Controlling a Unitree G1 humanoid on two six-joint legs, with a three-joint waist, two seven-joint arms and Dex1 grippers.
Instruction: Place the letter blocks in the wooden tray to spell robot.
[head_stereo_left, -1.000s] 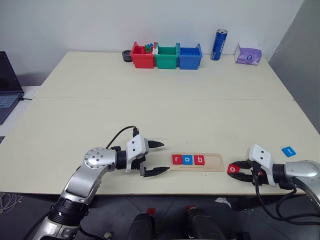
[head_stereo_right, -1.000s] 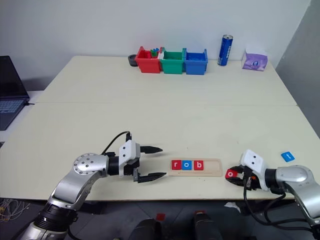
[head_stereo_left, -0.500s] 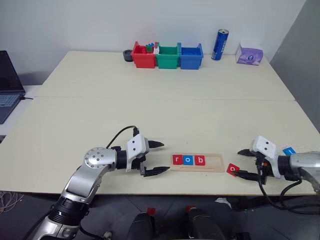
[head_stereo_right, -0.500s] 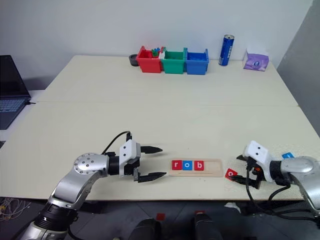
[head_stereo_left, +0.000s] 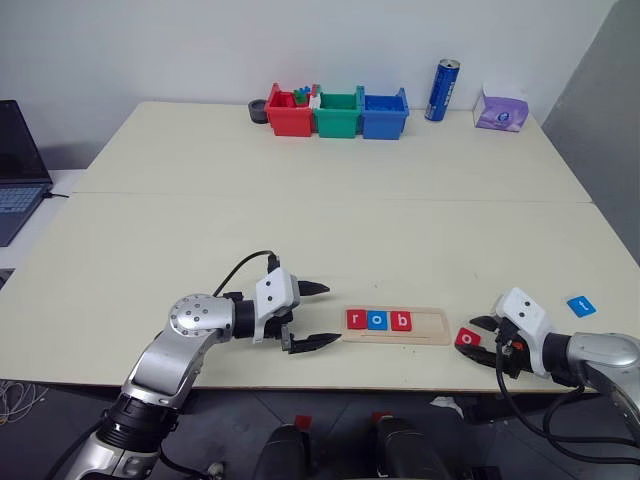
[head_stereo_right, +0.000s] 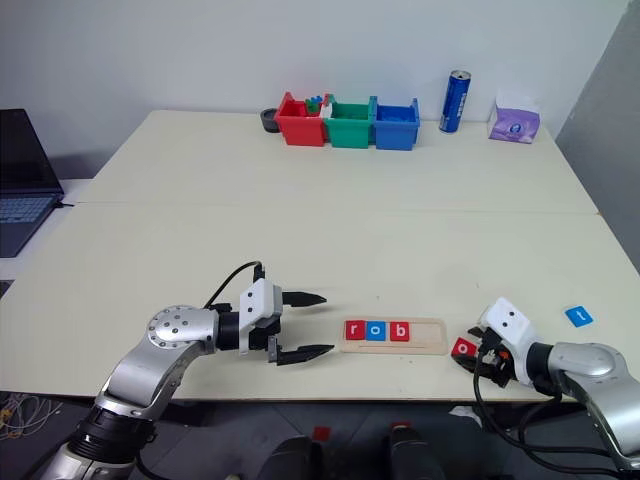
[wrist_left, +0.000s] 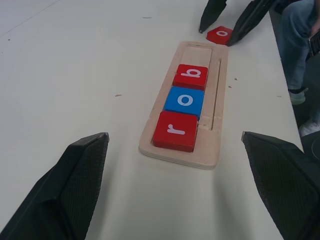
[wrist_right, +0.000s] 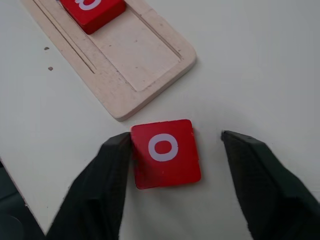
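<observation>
The wooden tray (head_stereo_left: 430, 322) lies near the table's front edge. It holds three letter blocks in a row: red r (head_stereo_left: 356, 319), blue o (head_stereo_left: 378, 320) and red b (head_stereo_left: 401, 321). Its right end is bare. A red o block (wrist_right: 165, 152) lies flat on the table just past that end. My right gripper (head_stereo_left: 479, 337) straddles it, open. One finger (wrist_right: 112, 170) touches the block's side and the other (wrist_right: 252, 165) stands apart. A blue block (head_stereo_left: 580, 305) lies farther right. My left gripper (head_stereo_left: 330, 313) hovers open, left of the tray.
Red (head_stereo_left: 288, 112), green (head_stereo_left: 335, 112) and blue (head_stereo_left: 383, 112) bins stand at the table's back. A blue can (head_stereo_left: 442, 90) and a purple tissue pack (head_stereo_left: 499, 110) are to their right. A laptop (head_stereo_left: 15, 170) sits off the left edge.
Half a second ago my right gripper had drawn back to the right with its fingers wide. It has since returned around the red o block and narrowed. The left arm stayed still.
</observation>
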